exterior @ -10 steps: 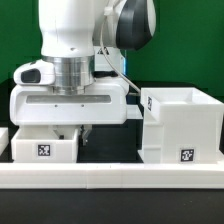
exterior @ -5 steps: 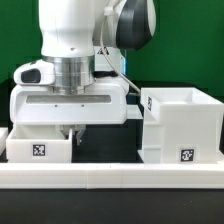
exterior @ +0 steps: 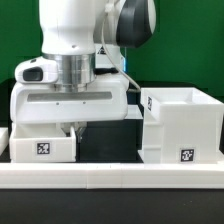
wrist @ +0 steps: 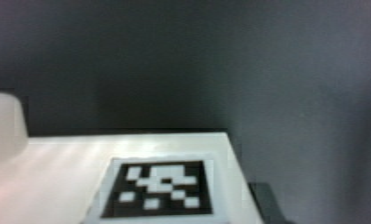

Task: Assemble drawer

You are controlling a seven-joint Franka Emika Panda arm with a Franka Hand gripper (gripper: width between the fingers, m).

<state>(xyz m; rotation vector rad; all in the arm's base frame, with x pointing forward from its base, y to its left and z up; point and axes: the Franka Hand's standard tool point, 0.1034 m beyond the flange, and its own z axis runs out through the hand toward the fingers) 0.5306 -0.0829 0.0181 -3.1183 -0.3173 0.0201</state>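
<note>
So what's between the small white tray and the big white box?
Nothing rests there: the exterior view shows bare black tabletop between the small white plastic tray and large white cube-shaped shell.

From here I cannot tell how the tool stands: its fingers drop between the wide white housing and the small tray, so the tips and the gap between them are hidden from me. A white piece at the exterior view's left edge is cut off, too little to name. The long front wall hides where the shell meets the desk. My wrist view shows the tag clearly, but a pale rounded shape is cropped beyond recognition.
</note>
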